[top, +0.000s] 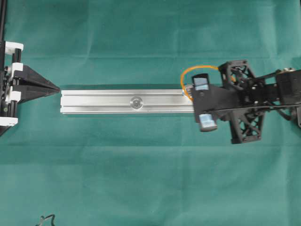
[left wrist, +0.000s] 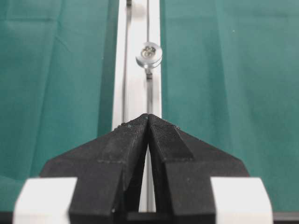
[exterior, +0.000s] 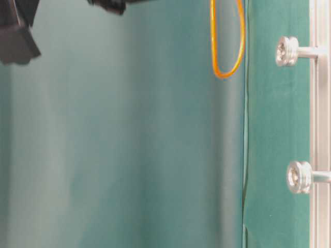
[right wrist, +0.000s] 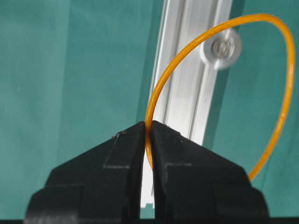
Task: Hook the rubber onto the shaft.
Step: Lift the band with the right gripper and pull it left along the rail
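The rubber [right wrist: 159, 88] is a thin orange loop pinched between the jaws of my right gripper [right wrist: 149, 123], which is shut on it. The loop [top: 187, 73] stands over the right end of the aluminium rail [top: 103, 101]. In the right wrist view it rings the head of the near shaft [right wrist: 221, 48]. From table level the rubber [exterior: 227, 75] hangs clear of that shaft [exterior: 287, 50], not touching it. A second shaft [top: 137, 101] stands at mid-rail. My left gripper [top: 59, 88] is shut and empty at the rail's left end, pointing along the rail [left wrist: 135, 70].
Green cloth [top: 141, 179] covers the table around the rail. My right arm's black frame [top: 244, 103] hides the rail's right end. A black cable [top: 46, 219] lies at the front left edge.
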You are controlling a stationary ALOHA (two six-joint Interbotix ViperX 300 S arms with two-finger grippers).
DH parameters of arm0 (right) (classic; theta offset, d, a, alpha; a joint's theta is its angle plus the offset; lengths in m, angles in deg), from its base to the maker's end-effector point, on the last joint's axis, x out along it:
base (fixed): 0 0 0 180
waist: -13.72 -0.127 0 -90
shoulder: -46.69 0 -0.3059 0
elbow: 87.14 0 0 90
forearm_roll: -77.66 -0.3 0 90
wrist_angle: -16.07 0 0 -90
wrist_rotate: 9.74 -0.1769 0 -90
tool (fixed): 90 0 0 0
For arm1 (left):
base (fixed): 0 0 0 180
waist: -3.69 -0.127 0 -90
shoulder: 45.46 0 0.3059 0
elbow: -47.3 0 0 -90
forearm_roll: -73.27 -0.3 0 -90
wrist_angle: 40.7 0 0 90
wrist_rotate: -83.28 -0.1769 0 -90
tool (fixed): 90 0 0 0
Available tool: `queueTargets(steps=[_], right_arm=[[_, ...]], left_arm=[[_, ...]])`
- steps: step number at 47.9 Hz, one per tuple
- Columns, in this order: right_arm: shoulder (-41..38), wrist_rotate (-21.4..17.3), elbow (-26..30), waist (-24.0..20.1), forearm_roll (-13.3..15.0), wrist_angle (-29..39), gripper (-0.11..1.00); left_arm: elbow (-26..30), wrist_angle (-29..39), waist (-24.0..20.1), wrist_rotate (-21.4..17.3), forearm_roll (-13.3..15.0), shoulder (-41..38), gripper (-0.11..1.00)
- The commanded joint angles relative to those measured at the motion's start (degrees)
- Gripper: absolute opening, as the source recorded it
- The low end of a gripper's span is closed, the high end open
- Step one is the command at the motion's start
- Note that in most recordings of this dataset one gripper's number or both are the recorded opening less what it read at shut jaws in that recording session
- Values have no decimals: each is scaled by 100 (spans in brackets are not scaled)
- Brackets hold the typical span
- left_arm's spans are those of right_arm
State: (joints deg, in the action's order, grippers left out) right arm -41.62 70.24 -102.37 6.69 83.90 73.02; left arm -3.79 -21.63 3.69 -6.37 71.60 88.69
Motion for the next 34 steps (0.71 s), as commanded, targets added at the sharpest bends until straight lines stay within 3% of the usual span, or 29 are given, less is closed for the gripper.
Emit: queueTargets(steps=[1, 34], right_arm=[[-70, 0, 290, 35, 26, -79, 7], [-369, 0, 527, 53, 26, -193, 7]], left_arm=[[193, -26, -18, 0, -18, -18, 2], [193, -26, -18, -9, -18, -18, 2]])
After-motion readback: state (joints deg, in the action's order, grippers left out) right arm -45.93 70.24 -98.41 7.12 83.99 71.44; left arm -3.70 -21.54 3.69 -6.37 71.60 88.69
